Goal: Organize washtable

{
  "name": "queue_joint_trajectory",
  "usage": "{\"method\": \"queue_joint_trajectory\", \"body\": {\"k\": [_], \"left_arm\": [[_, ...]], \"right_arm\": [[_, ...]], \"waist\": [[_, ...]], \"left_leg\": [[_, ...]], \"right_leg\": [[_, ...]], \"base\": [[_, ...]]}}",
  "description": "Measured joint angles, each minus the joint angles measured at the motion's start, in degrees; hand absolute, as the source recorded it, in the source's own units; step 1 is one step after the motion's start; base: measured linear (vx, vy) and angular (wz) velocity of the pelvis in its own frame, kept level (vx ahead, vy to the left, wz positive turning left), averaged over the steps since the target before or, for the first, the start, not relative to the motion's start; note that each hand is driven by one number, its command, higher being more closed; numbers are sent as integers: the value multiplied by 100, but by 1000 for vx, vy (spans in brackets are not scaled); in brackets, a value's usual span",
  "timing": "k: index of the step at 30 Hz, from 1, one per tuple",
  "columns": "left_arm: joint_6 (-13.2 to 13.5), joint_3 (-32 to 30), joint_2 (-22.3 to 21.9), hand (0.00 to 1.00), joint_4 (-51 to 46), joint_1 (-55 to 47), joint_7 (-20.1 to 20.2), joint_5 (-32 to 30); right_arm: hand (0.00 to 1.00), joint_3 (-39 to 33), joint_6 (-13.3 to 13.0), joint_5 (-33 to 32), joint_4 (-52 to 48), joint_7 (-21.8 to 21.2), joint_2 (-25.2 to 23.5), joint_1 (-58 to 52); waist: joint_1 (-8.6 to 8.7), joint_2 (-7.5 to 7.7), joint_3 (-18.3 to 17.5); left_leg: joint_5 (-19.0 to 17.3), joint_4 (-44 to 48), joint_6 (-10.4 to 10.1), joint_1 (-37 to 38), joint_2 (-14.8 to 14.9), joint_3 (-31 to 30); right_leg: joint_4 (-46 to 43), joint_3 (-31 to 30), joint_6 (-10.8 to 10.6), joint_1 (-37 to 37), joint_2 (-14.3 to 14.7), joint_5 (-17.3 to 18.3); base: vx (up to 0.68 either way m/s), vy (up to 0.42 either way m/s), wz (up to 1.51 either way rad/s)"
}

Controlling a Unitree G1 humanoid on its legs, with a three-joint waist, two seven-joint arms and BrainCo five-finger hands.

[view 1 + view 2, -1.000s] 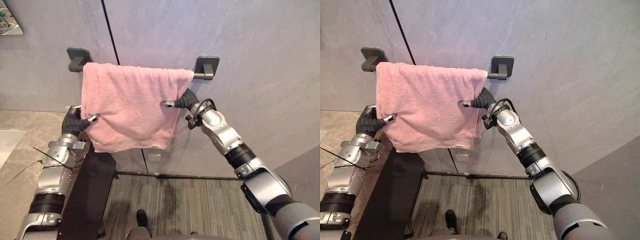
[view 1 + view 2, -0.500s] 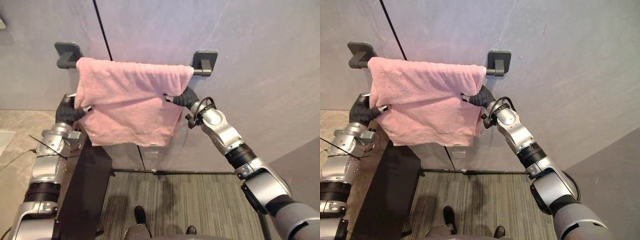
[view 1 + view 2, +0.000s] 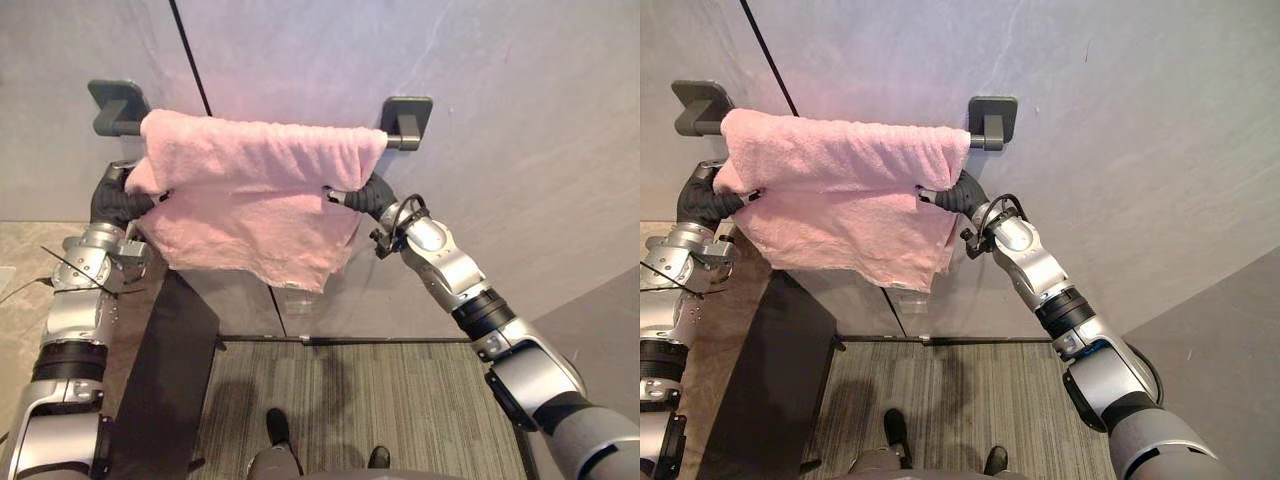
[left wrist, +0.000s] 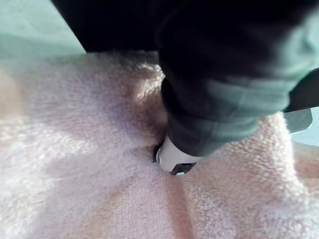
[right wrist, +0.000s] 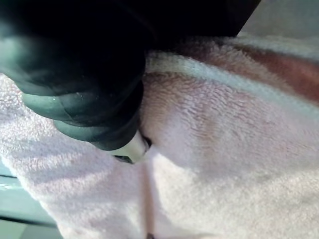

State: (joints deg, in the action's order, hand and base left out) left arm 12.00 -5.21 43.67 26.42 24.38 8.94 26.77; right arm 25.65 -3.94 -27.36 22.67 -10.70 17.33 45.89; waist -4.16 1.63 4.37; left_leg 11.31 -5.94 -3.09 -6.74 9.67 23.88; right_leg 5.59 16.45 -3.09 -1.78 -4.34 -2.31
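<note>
Bathroom or washroom. Evidence:

- A pink towel (image 3: 250,190) of looped terry hangs over a dark towel bar (image 3: 396,141) at 11 o'clock in the head views.
- The bar is fixed to the wall (image 3: 510,110) by dark square brackets, one at 10 o'clock (image 3: 113,102) and one at 1 o'clock (image 3: 408,111).
- The wall is made of large, smooth, grey stone-look panels, with a thin dark vertical seam (image 3: 189,48) at 11 o'clock.
- A beige marbled countertop (image 3: 18,250) sits at 8 o'clock, and its dark side panel (image 3: 165,380) drops to the floor just beside it.
- The floor (image 3: 400,400) at 6 o'clock is grey and finely striped. It meets the wall at a dark skirting strip (image 3: 380,340).
</note>
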Motion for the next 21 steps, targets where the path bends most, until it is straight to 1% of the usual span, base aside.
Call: {"method": "queue_joint_trajectory", "body": {"k": [3,15,19,21], "left_arm": [[32,0,0,100,118,62,8,-27],[24,0,-10,100,361,65,7,-40],[23,1,-88,100,418,34,8,-57],[25,1,-190,100,427,-10,8,-59]], "right_arm": [[100,29,0,-21,-56,0,0,-9],[100,237,-69,-15,-104,3,-1,-7],[100,240,-70,51,-78,8,-4,-7],[100,239,-131,54,44,16,-8,-5]], "waist": [[-8,1,0],[5,5,-1],[10,4,-1],[13,5,-1]], "left_leg": [[0,0,0,-13,-2,-21],[2,0,2,-14,-12,-125],[2,0,2,-14,-15,-185],[2,0,2,-14,-19,-195]], "right_leg": [[0,23,0,-3,2,0],[-1,113,7,-65,6,8],[-1,183,12,-98,11,14],[-1,198,12,-109,9,14]], "base": [[3,-5,2],[3,-2,4],[0,-2,7],[-6,2,3]]}}
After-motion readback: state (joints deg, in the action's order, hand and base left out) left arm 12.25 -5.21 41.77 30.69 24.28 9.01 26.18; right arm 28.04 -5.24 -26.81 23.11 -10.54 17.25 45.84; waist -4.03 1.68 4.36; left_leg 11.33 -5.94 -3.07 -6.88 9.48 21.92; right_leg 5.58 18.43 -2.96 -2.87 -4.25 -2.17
